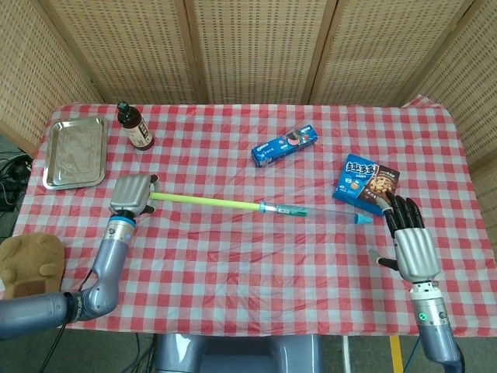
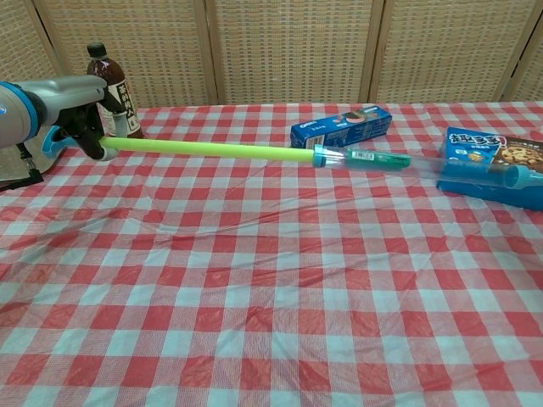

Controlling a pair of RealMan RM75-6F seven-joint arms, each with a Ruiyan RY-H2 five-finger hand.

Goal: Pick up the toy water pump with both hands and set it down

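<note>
The toy water pump (image 1: 256, 206) is a long yellow-green rod joined to a clear tube with a teal core and a blue tip (image 1: 362, 219). My left hand (image 1: 130, 194) grips its blue handle end and holds it raised off the checked cloth; the chest view shows this hand (image 2: 78, 114) at the far left with the pump (image 2: 254, 152) stretching right, its tip over the cookie box. My right hand (image 1: 410, 242) is open, fingers spread, just right of the blue tip and not touching it. It is out of the chest view.
A dark bottle (image 1: 134, 126) and a metal tray (image 1: 75, 151) stand at the back left. A blue Oreo box (image 1: 285, 145) lies mid-table and a blue cookie box (image 1: 366, 185) sits by the pump's tip. A brown plush toy (image 1: 31, 263) lies at the left edge.
</note>
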